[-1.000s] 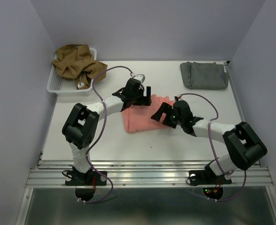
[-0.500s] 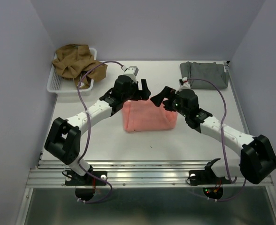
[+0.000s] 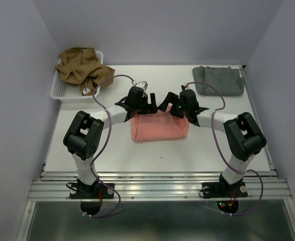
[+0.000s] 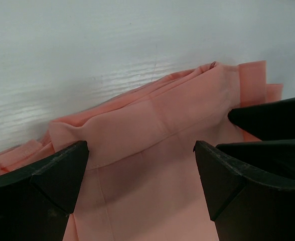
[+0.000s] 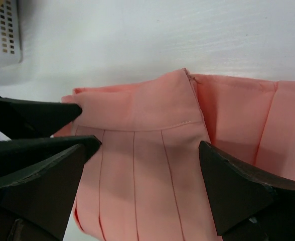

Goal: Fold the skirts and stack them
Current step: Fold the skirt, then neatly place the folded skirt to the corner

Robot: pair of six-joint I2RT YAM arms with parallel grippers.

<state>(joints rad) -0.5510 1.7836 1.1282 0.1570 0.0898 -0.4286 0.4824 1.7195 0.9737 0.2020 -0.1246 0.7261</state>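
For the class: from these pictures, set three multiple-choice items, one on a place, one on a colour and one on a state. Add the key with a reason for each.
1. Where does the olive-brown skirt lie?
A. in the white basket
B. at the table's near edge
C. under an arm

2. What colour is the folded skirt in the middle of the table?
A. grey
B. olive-brown
C. salmon-pink

3. How do the fingers of the left gripper and right gripper stand?
A. shut on cloth
B. open
C. out of view

Key:
1 A: it is heaped in the basket at the far left corner.
2 C: the folded skirt is salmon-pink in all three views.
3 B: each wrist view shows its fingers wide apart over the cloth.
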